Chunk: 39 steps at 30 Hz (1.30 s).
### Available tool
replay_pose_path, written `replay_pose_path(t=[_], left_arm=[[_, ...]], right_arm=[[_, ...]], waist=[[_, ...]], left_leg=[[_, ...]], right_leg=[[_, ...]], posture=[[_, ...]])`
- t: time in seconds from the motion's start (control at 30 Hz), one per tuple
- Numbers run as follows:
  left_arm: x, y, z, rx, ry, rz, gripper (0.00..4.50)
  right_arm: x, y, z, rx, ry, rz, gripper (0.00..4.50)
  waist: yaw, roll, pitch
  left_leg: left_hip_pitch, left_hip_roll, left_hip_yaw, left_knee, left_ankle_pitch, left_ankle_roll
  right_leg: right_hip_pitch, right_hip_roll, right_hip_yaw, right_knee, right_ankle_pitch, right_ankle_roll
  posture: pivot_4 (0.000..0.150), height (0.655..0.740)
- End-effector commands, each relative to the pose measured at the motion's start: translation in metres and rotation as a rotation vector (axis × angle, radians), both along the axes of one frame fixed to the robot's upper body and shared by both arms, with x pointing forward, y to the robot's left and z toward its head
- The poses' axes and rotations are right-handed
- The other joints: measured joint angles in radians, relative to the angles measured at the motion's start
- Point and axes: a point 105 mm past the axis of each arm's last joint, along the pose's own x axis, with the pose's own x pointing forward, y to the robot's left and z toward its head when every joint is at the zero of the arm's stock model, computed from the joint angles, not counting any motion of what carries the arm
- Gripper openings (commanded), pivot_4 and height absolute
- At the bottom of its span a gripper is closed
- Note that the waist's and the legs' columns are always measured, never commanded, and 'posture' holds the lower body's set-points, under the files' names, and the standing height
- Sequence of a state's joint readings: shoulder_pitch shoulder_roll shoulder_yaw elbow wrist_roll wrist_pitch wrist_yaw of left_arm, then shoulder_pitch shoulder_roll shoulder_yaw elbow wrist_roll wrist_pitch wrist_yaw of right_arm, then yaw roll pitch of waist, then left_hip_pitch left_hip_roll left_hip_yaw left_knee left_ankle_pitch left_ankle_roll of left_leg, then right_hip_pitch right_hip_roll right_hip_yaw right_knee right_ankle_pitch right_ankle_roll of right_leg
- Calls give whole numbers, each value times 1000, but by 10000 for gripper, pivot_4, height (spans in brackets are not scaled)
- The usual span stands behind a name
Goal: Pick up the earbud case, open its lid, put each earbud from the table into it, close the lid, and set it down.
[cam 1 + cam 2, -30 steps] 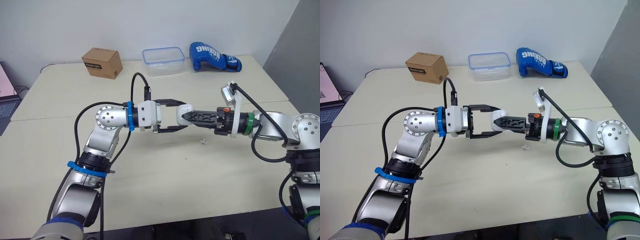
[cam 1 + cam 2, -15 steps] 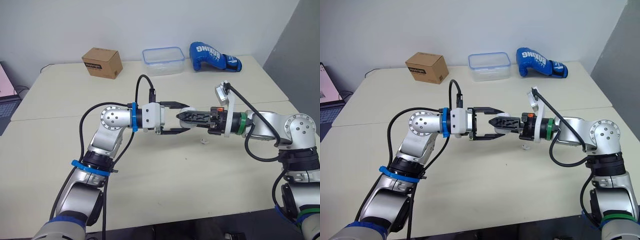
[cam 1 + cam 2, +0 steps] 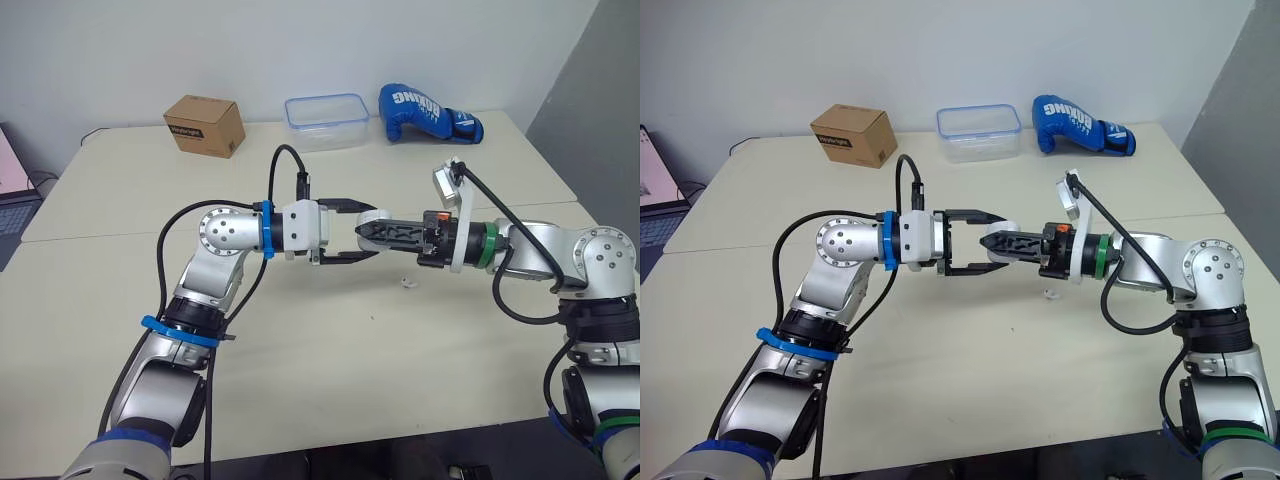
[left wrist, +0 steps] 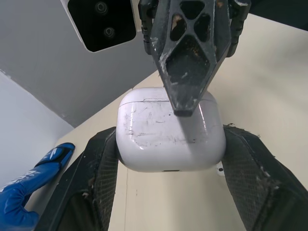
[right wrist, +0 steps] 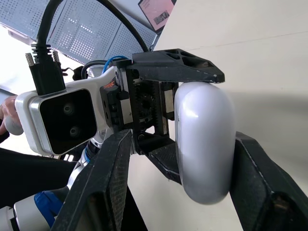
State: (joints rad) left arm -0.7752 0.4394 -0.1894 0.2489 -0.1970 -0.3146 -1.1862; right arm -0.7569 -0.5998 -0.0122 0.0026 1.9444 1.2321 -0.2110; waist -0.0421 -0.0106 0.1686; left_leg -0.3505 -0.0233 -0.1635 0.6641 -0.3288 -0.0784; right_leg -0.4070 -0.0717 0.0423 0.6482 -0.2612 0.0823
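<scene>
The white earbud case (image 4: 171, 130) hangs above the table's middle, with my left gripper (image 3: 366, 233) shut on its two sides. My right gripper (image 5: 183, 134) comes in from the opposite side and stands open astride the case. One of its fingers (image 4: 183, 86) lies across the case's front face, tip near the lid seam. The other is behind the case. The lid looks shut. One small white earbud (image 3: 405, 282) lies on the table just below the right gripper.
Along the far edge stand a cardboard box (image 3: 205, 125), a clear plastic container with a blue rim (image 3: 325, 108) and a blue boxing glove (image 3: 428, 112). A laptop (image 3: 10, 170) shows at the left border. Bare tabletop (image 3: 330, 350) lies in front.
The two grippers have closed in on each other by a little, so the right fingers reach farther over the case. The left gripper keeps its hold.
</scene>
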Motion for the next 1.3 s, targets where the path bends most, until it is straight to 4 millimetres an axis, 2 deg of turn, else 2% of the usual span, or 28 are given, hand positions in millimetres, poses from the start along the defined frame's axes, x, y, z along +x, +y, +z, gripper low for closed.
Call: replay_pose_path(t=[0.03,0.1,0.23,0.47,0.57,0.63,0.67,0.73,0.83,0.97,1.03,1.13,1.3], left_arm=[[1,3,16,-29,-60,14,27403],[2,3,17,-31,-62,18,27403],[3,2,18,-36,-65,22,27403],[4,4,17,-31,-60,27,27403],[5,5,14,-9,-3,28,27403],[5,7,9,37,56,32,34991],[4,8,8,51,90,29,37091],[2,7,15,0,103,27,43897],[4,19,22,-29,203,82,44736],[-6,40,21,93,450,101,44736],[-6,45,23,134,483,130,44736],[-6,46,31,155,536,128,44736],[-9,35,41,184,591,75,44736]], right_arm=[[-6,-2,11,30,-41,13,26630],[-7,-2,10,23,-39,18,22209],[-8,-3,8,14,-37,25,8160],[-9,-2,7,22,-34,30,7947],[-10,-1,8,29,-36,33,7947],[-11,0,8,32,-41,36,7947],[-11,0,9,35,-43,37,7947],[-11,0,10,31,-46,35,7947],[-10,-3,11,8,-55,34,7947],[-9,-9,15,-139,-141,48,7947],[-8,-10,18,-212,-205,66,7947],[-7,-7,19,-374,-358,102,7947],[-10,2,4,-639,-597,257,7947]], waist=[[0,0,0],[0,0,0],[0,0,0],[-2,0,0],[-2,0,0],[-2,0,0],[-5,0,0],[-10,0,0],[-11,0,0],[-22,2,1],[-27,2,1],[-27,3,1],[-29,3,2]], left_leg=[[0,0,0,0,0,0],[0,0,0,0,0,0],[0,0,0,0,0,0],[0,0,0,0,0,0],[0,0,0,0,0,0],[0,0,0,0,0,0],[0,0,0,0,0,0],[0,0,0,0,0,0],[-1,0,-1,1,0,0],[-3,0,-1,0,0,0],[-3,0,-1,0,0,1],[-4,0,-1,0,0,1],[-8,-1,-2,1,1,0]], right_leg=[[0,0,0,0,0,0],[0,0,0,0,0,0],[0,0,0,0,0,0],[0,0,0,0,0,0],[0,0,0,0,0,0],[0,0,0,0,0,0],[0,0,0,0,0,0],[0,0,0,1,0,0],[0,0,0,1,0,0],[-3,0,0,2,0,0],[-4,1,0,2,0,0],[-4,1,-1,1,0,0],[-7,1,-2,0,-1,1]], posture=[[1500,7400],[1500,7400],[1500,7400],[1500,7400],[1500,7400],[1500,7400],[1500,7400],[1500,7400],[1500,7400],[1500,7400],[1500,7400],[1500,7400],[1500,7400]])
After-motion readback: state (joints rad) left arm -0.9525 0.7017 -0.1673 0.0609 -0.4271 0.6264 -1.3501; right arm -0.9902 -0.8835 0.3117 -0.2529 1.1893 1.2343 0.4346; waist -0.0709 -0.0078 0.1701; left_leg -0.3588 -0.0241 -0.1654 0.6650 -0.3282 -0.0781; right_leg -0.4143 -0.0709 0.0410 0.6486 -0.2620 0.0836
